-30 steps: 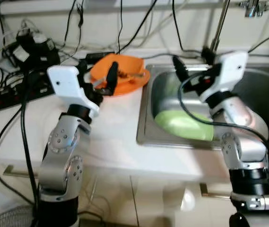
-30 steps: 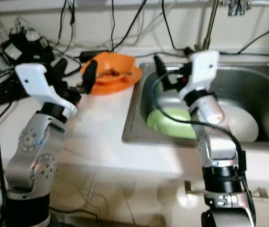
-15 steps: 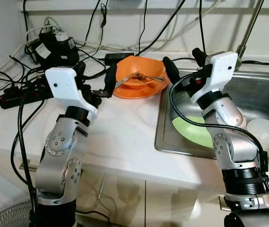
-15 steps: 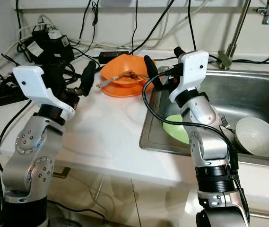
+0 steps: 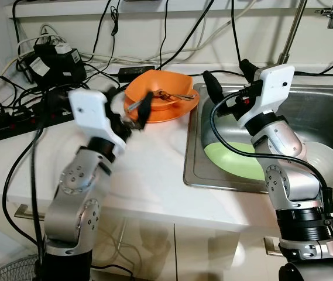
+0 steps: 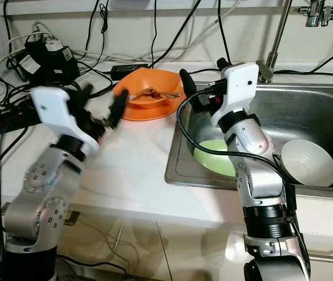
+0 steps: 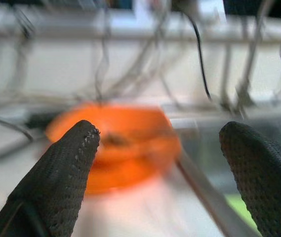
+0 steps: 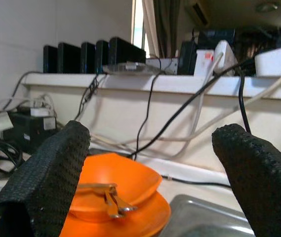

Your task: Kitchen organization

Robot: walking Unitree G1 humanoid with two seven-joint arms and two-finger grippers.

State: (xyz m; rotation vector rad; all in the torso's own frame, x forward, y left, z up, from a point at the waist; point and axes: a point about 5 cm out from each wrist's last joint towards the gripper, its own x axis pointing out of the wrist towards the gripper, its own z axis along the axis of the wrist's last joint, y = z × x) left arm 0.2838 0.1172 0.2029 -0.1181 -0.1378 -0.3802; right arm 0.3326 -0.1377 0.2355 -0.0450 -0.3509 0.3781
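Observation:
An orange bowl (image 5: 160, 99) with metal cutlery (image 8: 108, 193) in it rests on an orange plate (image 6: 136, 111) at the back of the white counter, beside the sink (image 5: 196, 170). In the sink lie a green plate (image 5: 236, 163) and a white bowl (image 6: 308, 163). My left gripper (image 5: 132, 105) is open, hovering just left of the orange dishes; the left wrist view is blurred, with the orange plate (image 7: 125, 148) showing between the fingers. My right gripper (image 5: 227, 76) is open above the sink's back left corner, pointing toward the orange bowl (image 8: 115, 180).
Power strips (image 5: 14, 117), a black adapter (image 5: 52, 64) and tangled cables crowd the back left of the counter. A faucet (image 5: 289, 35) rises behind the sink. Bare counter (image 5: 148, 170) lies in front of the orange dishes. A fan (image 5: 8, 272) stands on the floor at lower left.
The camera has shifted between frames. My left gripper has drawn closer to the orange dishes and is moving. The right gripper holds much the same pose over the sink.

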